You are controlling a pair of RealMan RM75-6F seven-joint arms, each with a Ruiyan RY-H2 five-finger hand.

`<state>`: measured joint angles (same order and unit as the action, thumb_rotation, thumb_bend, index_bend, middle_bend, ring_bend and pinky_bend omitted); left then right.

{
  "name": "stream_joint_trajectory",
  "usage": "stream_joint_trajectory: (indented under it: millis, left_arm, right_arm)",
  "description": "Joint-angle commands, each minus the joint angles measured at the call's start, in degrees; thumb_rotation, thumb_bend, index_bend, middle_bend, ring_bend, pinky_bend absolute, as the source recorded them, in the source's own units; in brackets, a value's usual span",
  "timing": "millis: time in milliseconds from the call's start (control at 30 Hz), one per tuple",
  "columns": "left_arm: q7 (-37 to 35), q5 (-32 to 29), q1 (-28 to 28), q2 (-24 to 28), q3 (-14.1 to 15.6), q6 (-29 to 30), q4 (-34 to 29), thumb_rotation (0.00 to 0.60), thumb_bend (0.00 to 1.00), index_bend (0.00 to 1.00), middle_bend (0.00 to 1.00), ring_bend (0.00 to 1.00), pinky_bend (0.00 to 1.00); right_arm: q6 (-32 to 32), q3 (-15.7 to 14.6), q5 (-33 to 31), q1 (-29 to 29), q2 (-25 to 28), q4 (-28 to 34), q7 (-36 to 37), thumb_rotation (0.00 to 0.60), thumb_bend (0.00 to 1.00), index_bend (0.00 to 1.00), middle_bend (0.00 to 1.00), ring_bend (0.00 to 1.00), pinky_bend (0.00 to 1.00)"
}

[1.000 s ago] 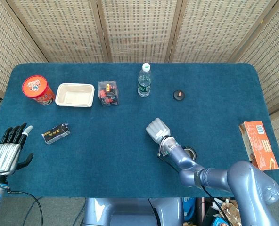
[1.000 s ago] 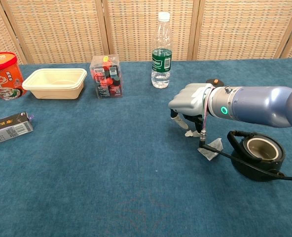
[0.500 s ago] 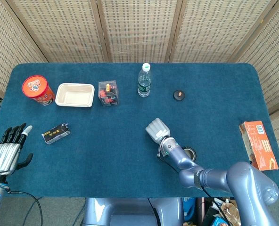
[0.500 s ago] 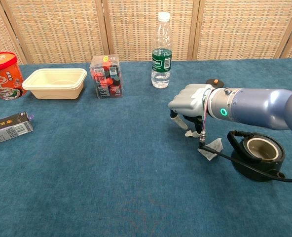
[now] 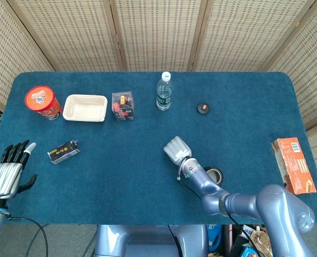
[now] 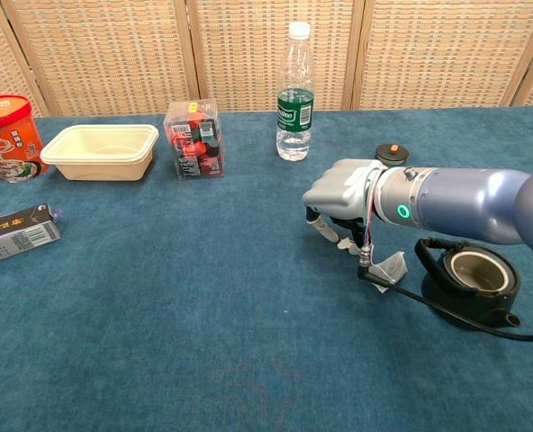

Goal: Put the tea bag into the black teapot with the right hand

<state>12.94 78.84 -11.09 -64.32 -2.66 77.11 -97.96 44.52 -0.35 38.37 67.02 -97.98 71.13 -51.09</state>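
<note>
Tea bag (image 6: 391, 267) lies on the table just by the right hand (image 6: 338, 193), its tag seemingly pinched in curled fingers, beside the open black teapot (image 6: 469, 283). Around them spreads a blue carpeted table (image 5: 148, 160) backed by woven screens (image 5: 158, 32). Far off, the left hand (image 5: 6, 172) rests with fingers apart.

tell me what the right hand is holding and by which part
The right hand pinches what looks like the tea bag's paper tag in its fingers; the tea bag lies on the table beside the black teapot. The left hand holds nothing.
</note>
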Motion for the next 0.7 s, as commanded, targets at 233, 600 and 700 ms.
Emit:
stream_joint_trajectory:
  millis: [233, 600, 700]
  left_arm:
    - [-0.13, 0.00, -0.08, 0.01, 0.04, -0.22, 0.06, 0.600, 0.37, 0.00, 0.00, 0.00, 0.00]
    - [-0.12, -0.12, -0.25, 0.02, 0.02, -0.54, 0.08, 0.600, 0.37, 0.00, 0.00, 0.00, 0.00]
    - [-0.13, -0.16, -0.27, 0.06, 0.05, -0.62, 0.05, 0.600, 0.37, 0.00, 0.00, 0.00, 0.00]
  right_arm:
    - [0.15, 0.16, -0.25, -0.08, -0.21, -0.49, -0.30, 0.600, 0.43, 0.58, 0.89, 0.92, 1.00]
    - [0.03, 0.40, -0.30, -0.10, -0.31, -0.70, -0.46, 0.600, 0.43, 0.61, 0.90, 0.92, 1.00]
    - [-0.02, 0.56, -0.40, -0.09, -0.31, -0.64, -0.39, 0.600, 0.43, 0.61, 0.90, 0.92, 1.00]
